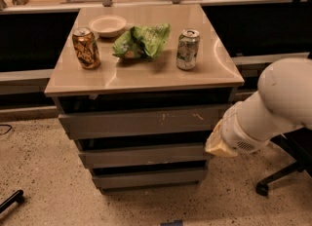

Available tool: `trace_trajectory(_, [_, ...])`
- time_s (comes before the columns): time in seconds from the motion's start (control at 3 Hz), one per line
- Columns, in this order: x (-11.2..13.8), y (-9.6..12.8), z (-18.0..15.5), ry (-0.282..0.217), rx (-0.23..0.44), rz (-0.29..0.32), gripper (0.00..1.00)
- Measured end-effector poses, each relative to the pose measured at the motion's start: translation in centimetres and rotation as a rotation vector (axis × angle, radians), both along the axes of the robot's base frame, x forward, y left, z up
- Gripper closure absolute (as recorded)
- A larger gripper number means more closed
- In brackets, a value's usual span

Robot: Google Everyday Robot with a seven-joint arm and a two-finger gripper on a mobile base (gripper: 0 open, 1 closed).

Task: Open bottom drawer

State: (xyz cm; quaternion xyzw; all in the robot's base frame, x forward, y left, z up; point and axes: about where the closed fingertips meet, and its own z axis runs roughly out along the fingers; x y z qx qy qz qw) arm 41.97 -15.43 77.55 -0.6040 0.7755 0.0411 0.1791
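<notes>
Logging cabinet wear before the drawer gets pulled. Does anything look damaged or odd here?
Only the top drawer front stands out: it has pale scratch marks right of its middle. The bottom drawer looks plain and unmarked. The pincer sits by the right end of the middle drawer front.
</notes>
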Motion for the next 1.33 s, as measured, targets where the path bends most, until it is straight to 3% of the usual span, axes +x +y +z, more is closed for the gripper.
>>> trace_trajectory(0.33, [-0.2,0.1,-0.9,0.002,0.0,-0.002,1.0])
trace_trajectory(0.67, [-0.2,0.1,-0.9,0.002,-0.001,-0.001,1.0])
trace_trajectory(1.0, [-0.4,0.0,-3.1,0.01,-0.037,0.026,1.0])
trace_trajectory(1.33, [-0.9,-0.6,-9.7,0.03,-0.074,0.052,1.0])
